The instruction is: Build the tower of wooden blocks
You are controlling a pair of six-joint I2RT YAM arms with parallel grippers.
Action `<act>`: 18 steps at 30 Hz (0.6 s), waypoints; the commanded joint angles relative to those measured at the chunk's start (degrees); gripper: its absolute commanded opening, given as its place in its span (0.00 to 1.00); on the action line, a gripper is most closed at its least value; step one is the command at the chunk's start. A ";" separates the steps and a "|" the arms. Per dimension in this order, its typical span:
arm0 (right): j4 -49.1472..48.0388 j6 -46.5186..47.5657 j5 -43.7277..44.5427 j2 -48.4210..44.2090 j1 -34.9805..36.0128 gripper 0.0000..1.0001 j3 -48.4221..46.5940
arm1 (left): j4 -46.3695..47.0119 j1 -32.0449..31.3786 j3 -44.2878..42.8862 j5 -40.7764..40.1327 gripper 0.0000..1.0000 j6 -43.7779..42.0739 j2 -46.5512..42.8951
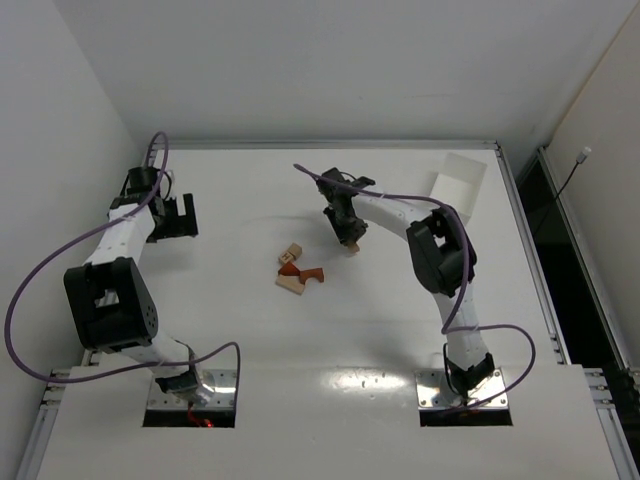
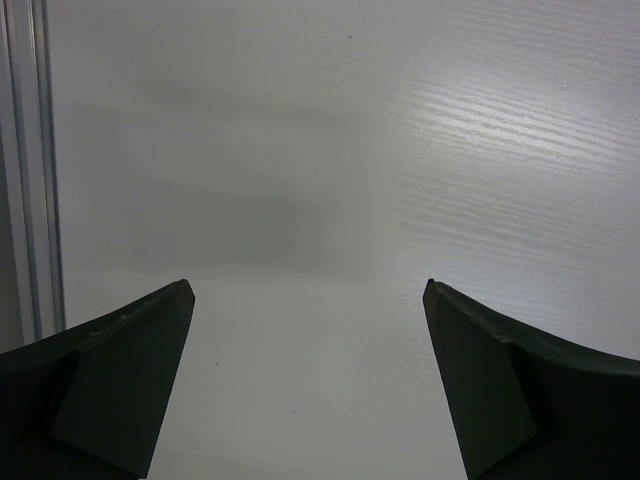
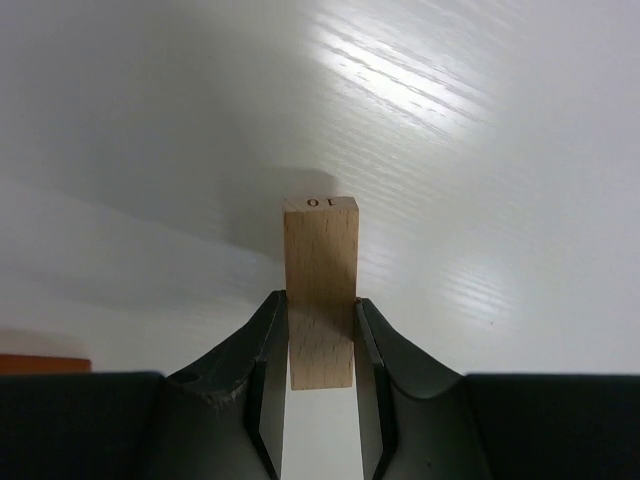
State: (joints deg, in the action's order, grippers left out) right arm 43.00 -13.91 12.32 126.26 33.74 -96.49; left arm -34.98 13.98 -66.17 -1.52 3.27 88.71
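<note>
A small heap of pale tan and reddish-orange wooden blocks (image 1: 297,271) lies mid-table. My right gripper (image 1: 349,243) is up and to the right of the heap. It is shut on a pale tan rectangular block (image 3: 320,290), stamped "10" on its far end, held just above the table. An orange block edge (image 3: 44,364) shows at the left of the right wrist view. My left gripper (image 1: 178,218) is open and empty at the far left, well apart from the blocks. Its fingers (image 2: 120,375) frame only bare table.
A white rectangular tray (image 1: 458,185) stands at the back right. The metal edge rail of the table (image 2: 30,170) runs along the left of the left wrist view. White walls enclose the table on the left, back and right.
</note>
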 commanded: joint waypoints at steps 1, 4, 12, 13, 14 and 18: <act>1.10 -11.47 5.43 -2.34 0.80 0.00 -3.44 | 0.97 0.79 -2.03 -0.41 0.99 0.86 -0.11; 2.25 -14.29 6.93 0.47 0.80 0.00 -7.48 | 0.35 0.79 -2.56 -0.94 0.99 0.86 -0.11; 2.26 -15.80 1.66 5.14 -1.04 0.00 -11.88 | -1.31 0.79 -2.56 -1.55 0.99 0.34 -0.64; 2.26 -15.80 0.88 5.14 -1.74 0.00 -11.88 | -1.32 0.79 -2.56 -1.56 0.99 0.34 -0.64; 2.26 -16.32 0.17 5.92 -1.74 0.00 -12.40 | -1.32 0.79 -2.56 -1.56 0.99 0.34 -0.64; 2.26 -16.32 0.16 7.51 -2.97 0.00 -12.93 | -1.84 0.79 -3.17 -1.56 0.99 0.34 -0.64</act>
State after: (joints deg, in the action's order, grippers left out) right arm 45.28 -28.49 13.41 133.36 31.75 -106.76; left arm -36.27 13.98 -66.92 -2.70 3.49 88.84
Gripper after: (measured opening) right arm 0.229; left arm 0.991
